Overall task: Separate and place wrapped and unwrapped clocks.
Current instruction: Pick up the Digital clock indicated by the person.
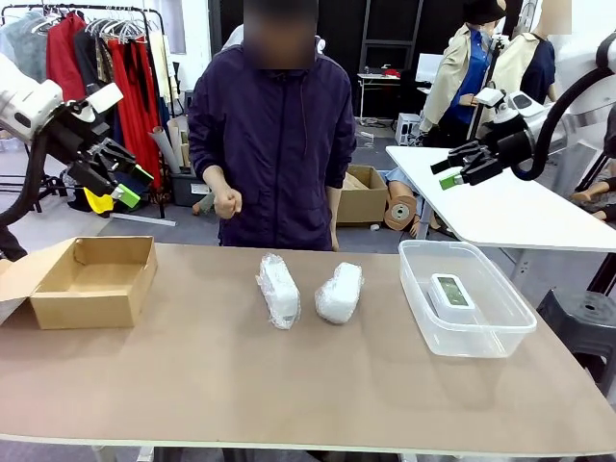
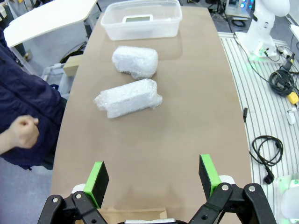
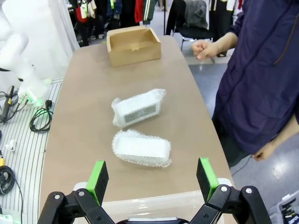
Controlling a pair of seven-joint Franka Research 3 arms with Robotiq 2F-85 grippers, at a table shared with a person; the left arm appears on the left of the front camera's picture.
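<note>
The left gripper [image 1: 123, 183] hung in the upper left of the front view, well above the table [image 1: 289, 395]; its jaws stood wide apart with nothing between them; the right gripper [image 1: 450, 171] hung in the upper right of the frame, likewise spread and empty. Two wrapped clocks lay near the middle of the frame on the brown tabletop, side by side but not touching; the longer wrapped clock [image 1: 278, 290] lay toward picture left and the shorter wrapped clock [image 1: 339, 293] just to its right; both were swathed in white bubble wrap. The bare clock [image 1: 452, 292], white with a grey-green screen, lay face up inside the clear plastic tub [image 1: 500, 332] at centre right of the frame; an open cardboard box [image 1: 82, 310] sat at the left edge, well apart from the bundles. Behind the table's far edge, above centre, stood a person in a dark jacket; the person's hand [image 1: 227, 203] was closed in a fist, clear of everything on the table.
</note>
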